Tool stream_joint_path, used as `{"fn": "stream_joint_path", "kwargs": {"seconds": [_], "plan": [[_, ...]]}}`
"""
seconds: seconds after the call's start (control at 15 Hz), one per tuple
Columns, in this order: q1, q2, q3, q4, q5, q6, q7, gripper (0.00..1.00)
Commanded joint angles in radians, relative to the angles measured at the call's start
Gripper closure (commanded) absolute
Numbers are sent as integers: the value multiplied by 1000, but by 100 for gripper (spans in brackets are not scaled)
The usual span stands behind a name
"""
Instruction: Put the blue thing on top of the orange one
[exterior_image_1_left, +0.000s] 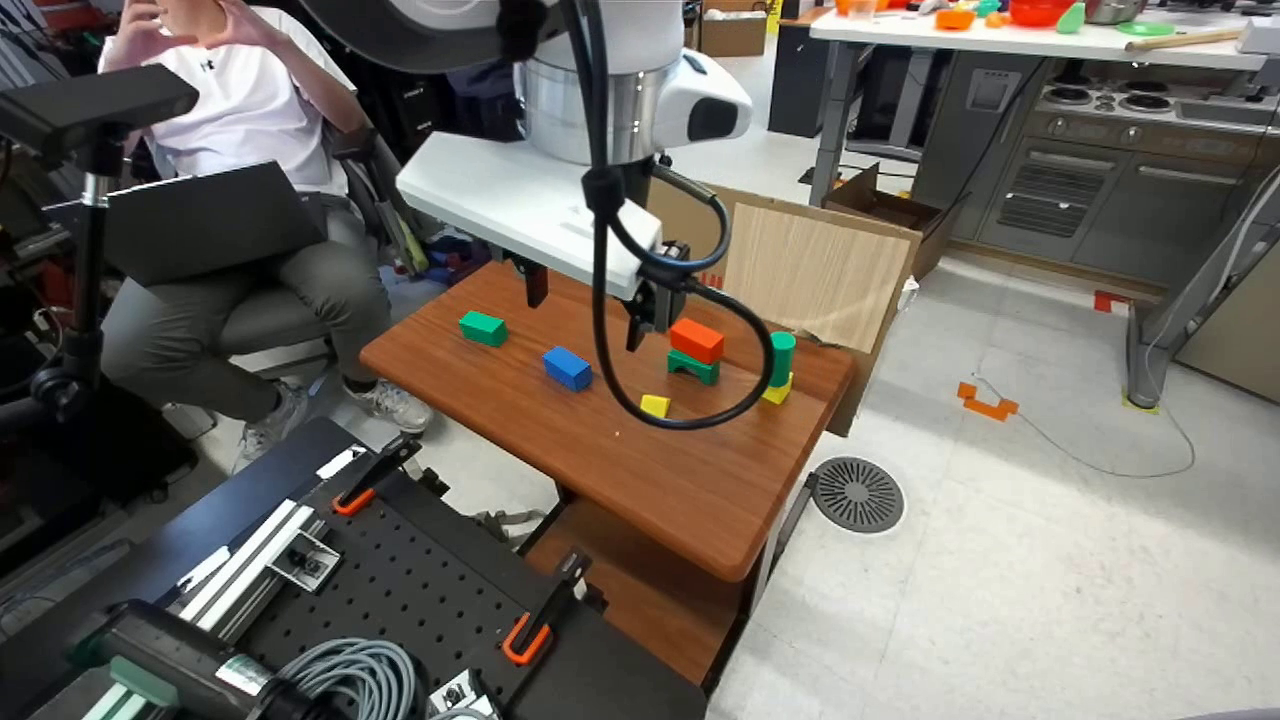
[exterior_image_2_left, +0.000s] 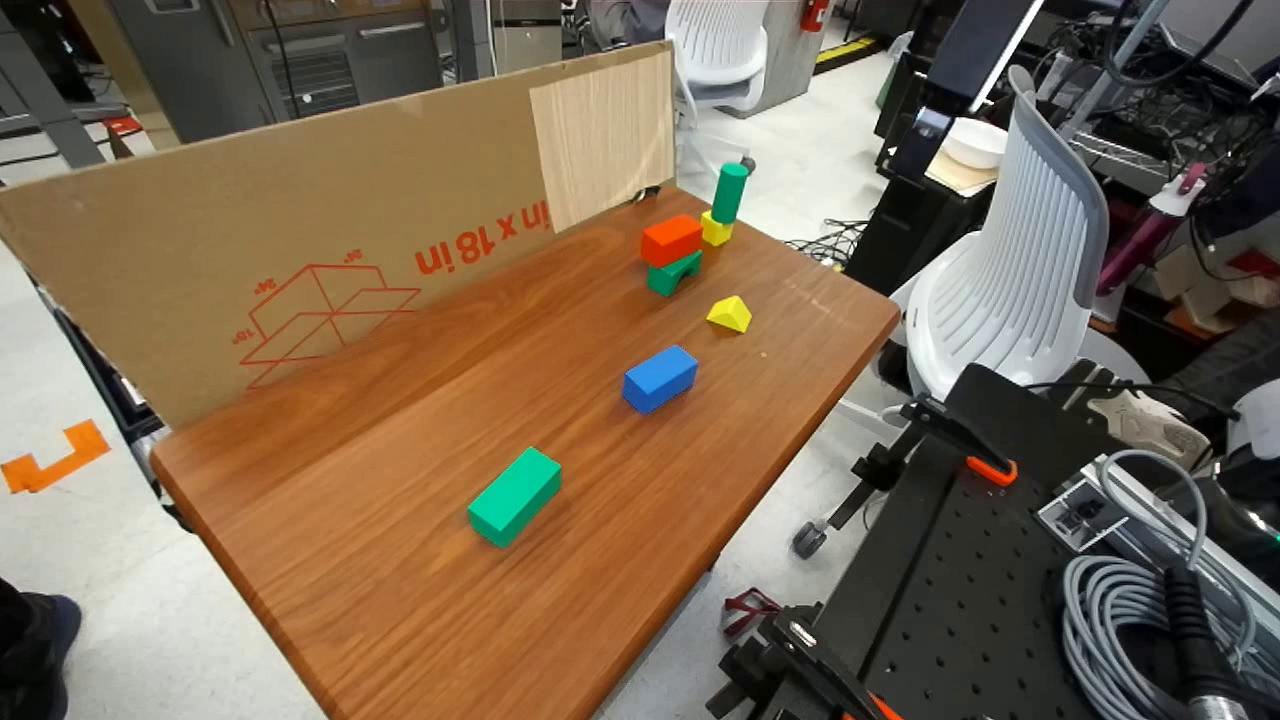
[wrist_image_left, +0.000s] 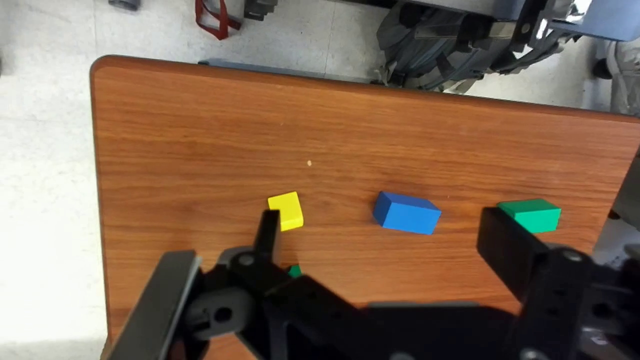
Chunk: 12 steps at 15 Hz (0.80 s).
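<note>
Seen in exterior view: panel (exterior_image_2_left: 370, 205) stands behind surface (exterior_image_2_left: 420, 430), along far edge. End block (exterior_image_2_left: 515, 497) nearest, at left. Middle block (exterior_image_2_left: 660, 379) farther back, to its right. Wedge (exterior_image_2_left: 730, 314) behind middle block, further right. Arch (exterior_image_2_left: 664, 279) behind wedge, slightly left; top block (exterior_image_2_left: 671, 241) on arch. Base block (exterior_image_2_left: 716, 229) behind arch, to right, near but apart; cylinder (exterior_image_2_left: 730, 194) on base block. Jaws above surface; in wrist view, middle block shows in gap between them.

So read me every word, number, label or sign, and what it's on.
"in x 18 in": red, upside down, on the cardboard, in an exterior view.
Too small to read surely: the figures on the red box drawing.
Too small: the label on the black device.
Too small: the mark on the white shirt.
</note>
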Motion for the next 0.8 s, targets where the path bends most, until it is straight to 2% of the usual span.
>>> {"fn": "stream_joint_path", "kwargs": {"seconds": [0.0,0.27,0.73], "plan": [[-3,39,73,-36,-45,103,196,0],[10,86,134,-64,-107,189,352,0],[28,178,197,-39,-69,330,413,0]]}}
